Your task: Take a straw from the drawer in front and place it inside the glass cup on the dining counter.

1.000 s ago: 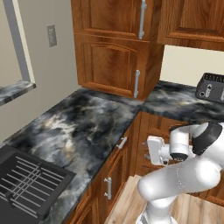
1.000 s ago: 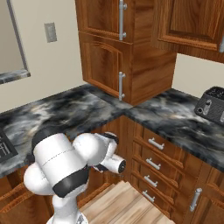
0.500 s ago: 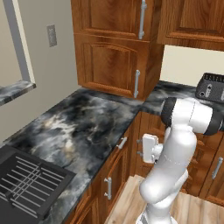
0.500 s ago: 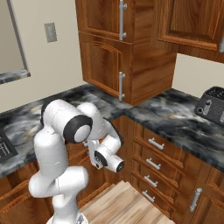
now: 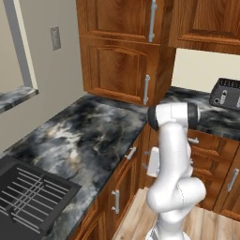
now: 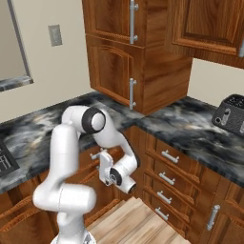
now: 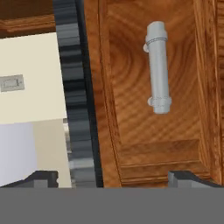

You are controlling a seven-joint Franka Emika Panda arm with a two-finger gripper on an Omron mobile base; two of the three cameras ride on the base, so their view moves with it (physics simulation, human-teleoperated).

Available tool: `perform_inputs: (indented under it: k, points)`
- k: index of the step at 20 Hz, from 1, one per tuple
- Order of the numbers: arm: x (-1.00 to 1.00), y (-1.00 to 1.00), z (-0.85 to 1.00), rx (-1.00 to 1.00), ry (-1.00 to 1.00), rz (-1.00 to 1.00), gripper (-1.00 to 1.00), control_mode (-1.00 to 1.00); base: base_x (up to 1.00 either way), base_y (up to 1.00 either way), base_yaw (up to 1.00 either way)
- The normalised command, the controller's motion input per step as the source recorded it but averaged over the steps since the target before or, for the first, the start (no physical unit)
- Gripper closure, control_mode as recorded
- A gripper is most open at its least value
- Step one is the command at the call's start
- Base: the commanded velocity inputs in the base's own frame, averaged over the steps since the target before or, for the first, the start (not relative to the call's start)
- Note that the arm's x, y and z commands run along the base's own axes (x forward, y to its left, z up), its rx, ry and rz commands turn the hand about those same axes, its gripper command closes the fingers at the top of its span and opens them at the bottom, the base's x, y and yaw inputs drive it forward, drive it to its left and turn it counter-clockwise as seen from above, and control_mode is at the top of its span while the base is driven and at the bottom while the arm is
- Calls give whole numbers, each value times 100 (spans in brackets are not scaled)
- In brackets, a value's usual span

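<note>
The drawer (image 7: 131, 113) is shut. Its reddish-brown wooden front sits close before the hand in the hand view, with its silver bar handle (image 7: 157, 68) ahead of the fingers. My gripper (image 7: 113, 178) is open, one dark fingertip at each bottom corner and nothing between them. From the right base view the gripper (image 6: 103, 161) hangs low under the worktop edge and faces that drawer front (image 6: 86, 162). The left base view shows the white hand (image 5: 152, 165) beside the drawer's handle (image 5: 131, 153). The straw, the glass cup and the dining counter are out of view.
A marbled worktop (image 5: 93, 136) wraps the corner, with a dark toaster (image 6: 231, 113) at the far right. Tall cabinet doors (image 6: 119, 62) hang above. A stack of drawers (image 6: 167, 183) stands to the right, over a light wood floor (image 6: 128, 224). A black grate (image 5: 28, 197) lies lower left.
The arm has unfolded upward, its elbow rising above the worktop, while the hand stayed low in front of the cabinets. The jaws have stayed open.
</note>
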Motion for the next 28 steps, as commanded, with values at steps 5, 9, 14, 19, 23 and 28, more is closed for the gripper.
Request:
perform_inputs:
  k: [5, 9, 14, 19, 23, 28]
  points:
    - [43, 13, -27, 5, 0, 0, -100, -100, 0, 0, 0]
    - [61, 31, -4, 0, 0, 0, -100, -100, 0, 0, 0]
    - [56, 29, 0, 0, 0, 0, -100, -100, 0, 0, 0]
    - [44, 16, -23, 0, 10, 2, -100, -100, 0, 0, 0]
    - [43, 16, -36, 0, 15, 1, -100, -100, 0, 0, 0]
    - [40, 17, -32, 0, 14, 0, -100, -100, 0, 0, 0]
